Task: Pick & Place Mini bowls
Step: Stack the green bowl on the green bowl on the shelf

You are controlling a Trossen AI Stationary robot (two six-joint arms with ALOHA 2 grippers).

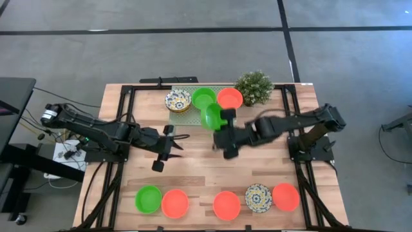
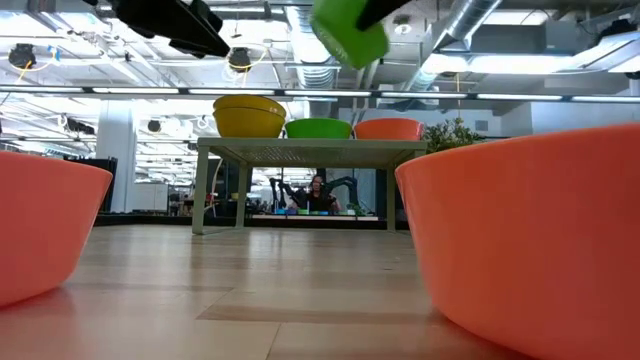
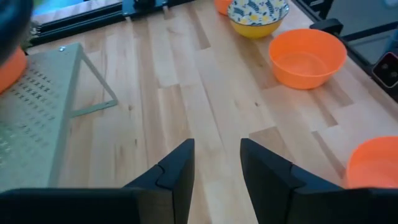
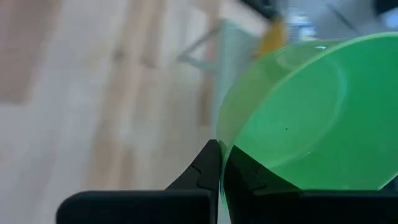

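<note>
Green bowl (image 1: 212, 117): tilted on its side in the air, rim pinched by the right pincer (image 1: 225, 122); left pincer (image 1: 168, 143) parted, empty, above the counter (image 1: 193, 167).

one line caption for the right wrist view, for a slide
Right gripper shut on the rim of a green mini bowl, held above the wooden table.

Green bowl (image 1: 212, 117); orange bowl (image 1: 230, 98); blue-yellow patterned bowl (image 1: 177, 100).
</note>
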